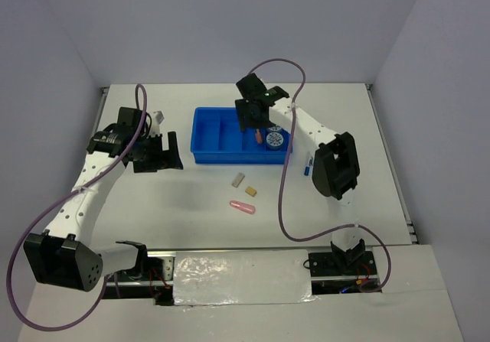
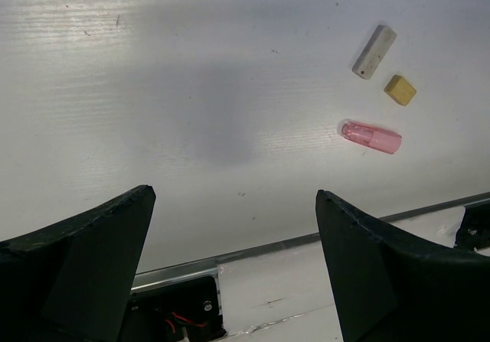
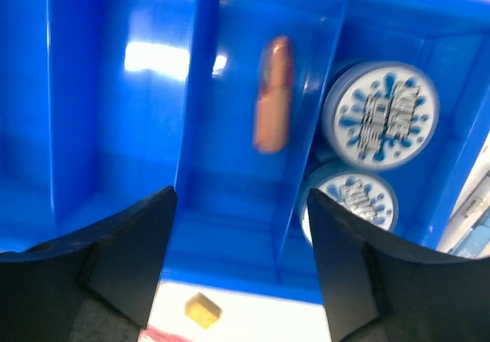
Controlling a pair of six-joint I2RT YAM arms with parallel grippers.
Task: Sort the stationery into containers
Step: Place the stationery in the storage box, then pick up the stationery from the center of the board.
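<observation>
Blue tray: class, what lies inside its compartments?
An orange capsule lies in one compartment; two tape rolls sit in the end one beside it. The right gripper hides part of the remaining compartments.

Readable text: we find none in any view.
Tape rolls [image 3: 380, 115]: we see grey marks on their faces, too blurred to read.

The light is bright and even, coming from above. Ahead of the left gripper [image 2: 233, 191] a soft grey shadow lies on the table [image 2: 92, 66]. Ahead of the right gripper [image 3: 241, 192], the blue tray [image 3: 76, 128] shows white glare, and the orange capsule [image 3: 273, 93] looks blurred.
</observation>
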